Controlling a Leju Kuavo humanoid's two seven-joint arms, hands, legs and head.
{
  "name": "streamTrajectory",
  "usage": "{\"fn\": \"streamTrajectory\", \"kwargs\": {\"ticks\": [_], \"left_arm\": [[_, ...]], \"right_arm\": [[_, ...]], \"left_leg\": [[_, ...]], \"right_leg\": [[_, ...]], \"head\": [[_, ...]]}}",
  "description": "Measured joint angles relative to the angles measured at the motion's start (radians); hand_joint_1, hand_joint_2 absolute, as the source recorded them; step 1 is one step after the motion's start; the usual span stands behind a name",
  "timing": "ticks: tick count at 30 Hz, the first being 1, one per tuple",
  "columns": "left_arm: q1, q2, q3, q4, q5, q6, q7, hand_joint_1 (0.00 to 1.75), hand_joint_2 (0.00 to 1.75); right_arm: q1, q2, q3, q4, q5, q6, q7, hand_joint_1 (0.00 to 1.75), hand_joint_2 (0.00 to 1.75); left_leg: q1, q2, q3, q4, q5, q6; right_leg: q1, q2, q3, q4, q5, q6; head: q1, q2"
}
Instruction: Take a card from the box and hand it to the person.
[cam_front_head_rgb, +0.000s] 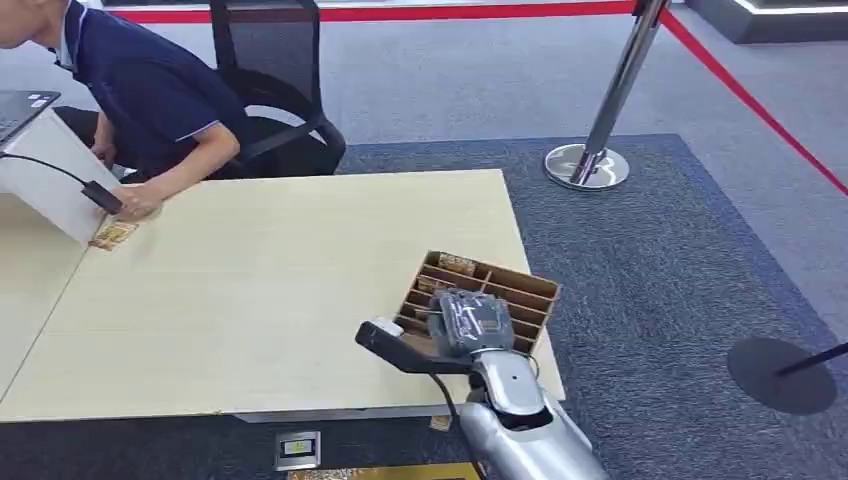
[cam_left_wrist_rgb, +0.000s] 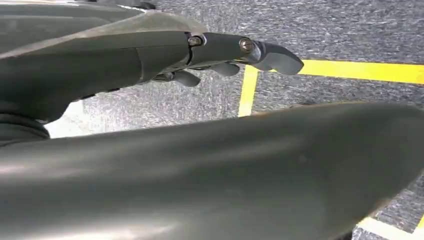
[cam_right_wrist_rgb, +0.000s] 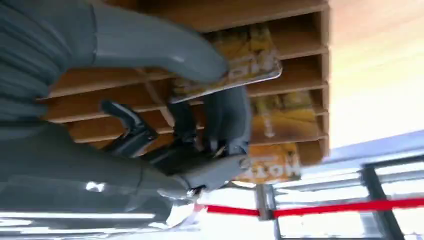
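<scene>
A pale wooden table (cam_front_head_rgb: 250, 290) fills the left and centre of the head view. At its upper left edge a person (cam_front_head_rgb: 150, 90) in a dark shirt leans over it, far across from the slotted cardboard box (cam_front_head_rgb: 480, 295) at the lower right corner. The right hand (cam_front_head_rgb: 470, 322) sits directly over the box, thumb and fingers pinching a yellow card (cam_right_wrist_rgb: 235, 62) just above the slots. The person lies up and to the left of the card. The left hand (cam_left_wrist_rgb: 220, 55) hangs over the floor, fingers loosely apart, empty.
</scene>
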Motion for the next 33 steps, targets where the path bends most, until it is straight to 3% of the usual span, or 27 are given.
{"fn": "streamTrajectory", "kwargs": {"ticks": [10, 22, 28, 33], "left_arm": [[0.002, 0.0, 0.0, 0.0, 0.003, 0.0, -0.01, 0.0, 0.0], [0.005, 0.0, 0.0, 0.0, -0.002, 0.0, -0.018, 0.0, 0.0], [-0.003, -0.001, 0.0, 0.0, -0.016, 0.0, -0.008, 0.0, 0.0], [-0.017, -0.005, -0.002, 0.002, -0.023, -0.002, 0.002, 0.0, 0.0]], "right_arm": [[0.032, -0.008, 0.0, -0.091, 0.014, -0.004, -0.013, 1.75, 1.75], [0.073, -0.052, 0.054, -0.415, -0.029, 0.051, -0.064, 1.75, 1.75], [-0.03, -0.062, 0.097, -0.445, -0.108, 0.074, -0.091, 1.75, 1.75], [-0.195, -0.024, 0.112, -0.321, -0.145, 0.06, -0.106, 1.75, 1.75]], "left_leg": [[0.0, 0.0, -0.001, 0.0, 0.001, 0.0], [0.0, 0.0, -0.001, 0.0, 0.001, 0.0], [0.0, 0.0, -0.002, 0.0, 0.003, -0.001], [0.0, 0.0, -0.004, 0.0, 0.007, -0.001]], "right_leg": [[0.0, 0.0, -0.001, 0.0, 0.002, 0.0], [0.0, 0.0, -0.001, 0.0, 0.002, 0.0], [0.0, 0.0, -0.002, 0.0, 0.004, -0.001], [0.0, 0.0, -0.004, 0.001, 0.007, -0.001]], "head": [[0.0, 0.0], [0.0, 0.0], [0.0, 0.0], [0.0, 0.0]]}}
